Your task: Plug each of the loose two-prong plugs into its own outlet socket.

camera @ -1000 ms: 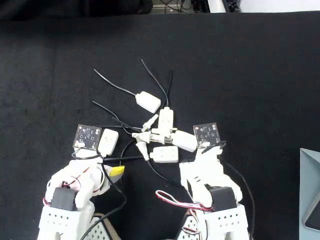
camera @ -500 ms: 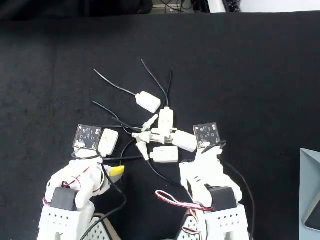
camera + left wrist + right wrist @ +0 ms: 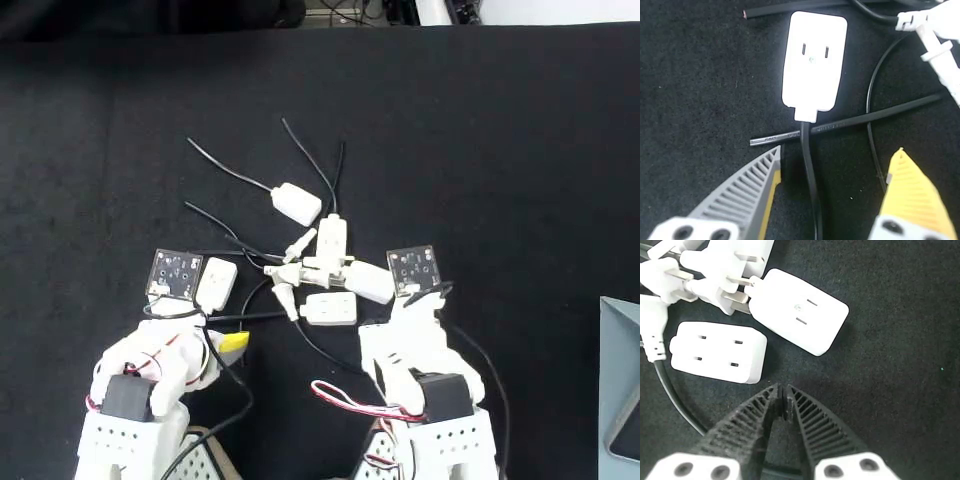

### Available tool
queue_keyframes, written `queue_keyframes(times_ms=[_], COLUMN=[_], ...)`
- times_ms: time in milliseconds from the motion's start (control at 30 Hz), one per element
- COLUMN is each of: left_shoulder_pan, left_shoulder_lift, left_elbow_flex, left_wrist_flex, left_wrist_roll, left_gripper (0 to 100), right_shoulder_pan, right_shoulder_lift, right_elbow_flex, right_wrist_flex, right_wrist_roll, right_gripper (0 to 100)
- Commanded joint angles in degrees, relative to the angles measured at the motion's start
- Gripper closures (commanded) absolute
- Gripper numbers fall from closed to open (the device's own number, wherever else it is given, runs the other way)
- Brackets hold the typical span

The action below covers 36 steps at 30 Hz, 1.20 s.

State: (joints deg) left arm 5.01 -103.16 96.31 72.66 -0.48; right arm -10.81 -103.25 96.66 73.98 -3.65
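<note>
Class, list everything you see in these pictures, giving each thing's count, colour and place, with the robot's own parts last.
outlet sockets: five, white, mid-table ahead of the arms
two-prong plugs: at least three, white, clustered among the middle sockets
cables: several, black, trailing from sockets and plugs
table: one, black
box: one, grey, right edge of the high view
left tool: one, grey and yellow, open, over a socket's cable
right tool: one, black, shut, beside two sockets
</note>
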Motion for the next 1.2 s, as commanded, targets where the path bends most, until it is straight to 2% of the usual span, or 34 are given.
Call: queue_keyframes(times_ms=[0,167,267,400,533,700,800,933,1167], left_shoulder_pan=[-3.2,-11.9,-15.8,-16.5,-16.8,-24.1,-26.9,-26.9,-27.4], left_shoulder_lift=[-0.4,-0.5,-0.5,-0.5,-0.5,-0.5,-0.5,-0.5,-0.5], left_elbow_flex=[1.1,-2.0,-3.7,-4.6,-4.5,-4.0,-4.3,-3.6,-3.7], left_wrist_flex=[0.1,0.1,0.1,0.4,-0.6,-5.7,-5.7,-5.3,-5.3], left_wrist_roll=[0.0,0.0,0.0,-0.1,-2.9,-0.8,-0.8,-1.1,-1.1], left_gripper=[67,66,66,66,66,66,66,67,67], right_shoulder_pan=[0.6,0.8,2.6,6.2,9.2,7.2,6.6,6.2,-3.8], right_shoulder_lift=[-4.7,-4.7,-4.7,-4.7,-4.3,-2.9,3.4,18.7,50.7], right_elbow_flex=[-0.3,-5.7,-10.7,-13.7,-14.8,-18.9,-24.1,-33.7,-51.7], right_wrist_flex=[0.4,0.4,-1.3,-7.7,-17.1,-16.0,-12.4,-11.1,-2.6], right_wrist_roll=[-0.1,0.6,8.1,19.6,24.3,27.0,29.5,29.6,29.4], right_gripper=[98.4,98.3,98.3,98.3,98.3,98.3,98.3,98.3,98.2])
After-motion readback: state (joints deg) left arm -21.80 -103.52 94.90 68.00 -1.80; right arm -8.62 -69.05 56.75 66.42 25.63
